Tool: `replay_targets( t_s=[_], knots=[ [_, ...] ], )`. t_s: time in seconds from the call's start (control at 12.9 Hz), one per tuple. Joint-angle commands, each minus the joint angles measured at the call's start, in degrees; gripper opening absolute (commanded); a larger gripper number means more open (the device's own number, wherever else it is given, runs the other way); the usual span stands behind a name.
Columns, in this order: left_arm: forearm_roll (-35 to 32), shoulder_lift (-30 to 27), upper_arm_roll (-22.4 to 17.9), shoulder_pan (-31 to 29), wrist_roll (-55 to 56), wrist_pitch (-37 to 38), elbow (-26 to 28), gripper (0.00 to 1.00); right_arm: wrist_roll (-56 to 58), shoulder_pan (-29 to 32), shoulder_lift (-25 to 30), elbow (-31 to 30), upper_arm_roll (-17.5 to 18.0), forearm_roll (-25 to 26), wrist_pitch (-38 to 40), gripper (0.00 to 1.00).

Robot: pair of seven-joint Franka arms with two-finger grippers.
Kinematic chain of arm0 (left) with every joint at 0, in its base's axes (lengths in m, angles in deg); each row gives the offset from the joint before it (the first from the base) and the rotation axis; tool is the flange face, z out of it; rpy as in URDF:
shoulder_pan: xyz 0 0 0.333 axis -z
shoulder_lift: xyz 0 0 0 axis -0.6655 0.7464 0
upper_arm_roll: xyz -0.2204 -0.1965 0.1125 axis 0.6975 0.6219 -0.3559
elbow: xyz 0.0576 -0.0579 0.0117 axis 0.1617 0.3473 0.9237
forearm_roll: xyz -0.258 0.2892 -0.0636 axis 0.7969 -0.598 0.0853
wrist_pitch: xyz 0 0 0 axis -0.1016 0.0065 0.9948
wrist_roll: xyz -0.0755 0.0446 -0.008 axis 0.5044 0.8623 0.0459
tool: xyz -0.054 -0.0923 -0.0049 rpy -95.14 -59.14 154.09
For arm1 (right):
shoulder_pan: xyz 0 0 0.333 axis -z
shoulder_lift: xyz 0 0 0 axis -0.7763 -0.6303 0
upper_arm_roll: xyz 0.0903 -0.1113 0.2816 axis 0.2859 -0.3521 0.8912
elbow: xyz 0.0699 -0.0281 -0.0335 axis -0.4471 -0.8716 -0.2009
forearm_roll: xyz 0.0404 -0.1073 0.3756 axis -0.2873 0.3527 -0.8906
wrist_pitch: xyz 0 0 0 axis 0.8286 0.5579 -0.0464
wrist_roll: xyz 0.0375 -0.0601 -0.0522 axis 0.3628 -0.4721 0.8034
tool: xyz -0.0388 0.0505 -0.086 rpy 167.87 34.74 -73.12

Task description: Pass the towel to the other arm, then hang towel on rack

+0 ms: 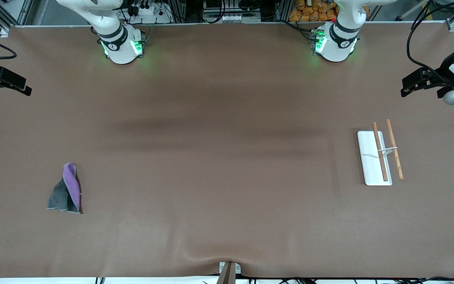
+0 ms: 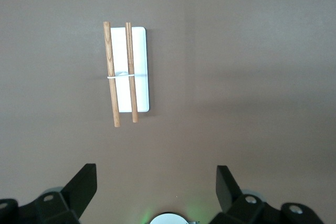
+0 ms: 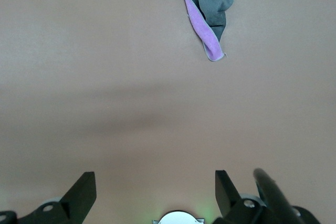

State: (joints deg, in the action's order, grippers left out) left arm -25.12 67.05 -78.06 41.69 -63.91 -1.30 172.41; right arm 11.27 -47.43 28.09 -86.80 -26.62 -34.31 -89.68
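The towel (image 1: pixel 66 190) lay crumpled on the brown surface (image 1: pixel 219 165) toward the right arm's end, in the part of the surface nearer to the front camera, with its purple face folded over the dark grey one and a thin pale trim showing along the edge. Nothing touched it. The rack (image 1: pixel 380 153) sat well apart from it, toward the left arm's end: a white base plate flat on the surface, with two wooden rods running side by side above it, joined across their middles by a thin wire bracket. One rod lay over the plate, the other just past its edge. The right claw (image 1: pixel 12 83) hung at the right arm's end of the surface, and in the right wrist view its two black fingers (image 3: pixel 81 192) stood spread wide apart, released and holding nothing, with the towel (image 3: pixel 208 17) well clear of them. The left claw (image 1: pixel 418 83) hung at the left arm's end, likewise released, its fingers (image 2: pixel 82 188) spread and empty in the left wrist view, with the rack (image 2: pixel 127 71) lying apart from them.
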Motion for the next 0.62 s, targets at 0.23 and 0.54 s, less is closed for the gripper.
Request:
replay_targets(
  t_s=[0.23,0.54],
  knots=[
    [1.0,-0.5,0.1,-0.1,-0.1,0.8,0.3,1.00,-0.5,0.3,-0.1,-0.4,0.3,-0.4,-0.3,1.00],
    [1.0,-4.6,0.1,-0.2,0.4,3.3,0.0,1.00,-0.5,0.9,-5.1,-0.1,0.3,-0.1,-1.8,1.00]
  ],
)
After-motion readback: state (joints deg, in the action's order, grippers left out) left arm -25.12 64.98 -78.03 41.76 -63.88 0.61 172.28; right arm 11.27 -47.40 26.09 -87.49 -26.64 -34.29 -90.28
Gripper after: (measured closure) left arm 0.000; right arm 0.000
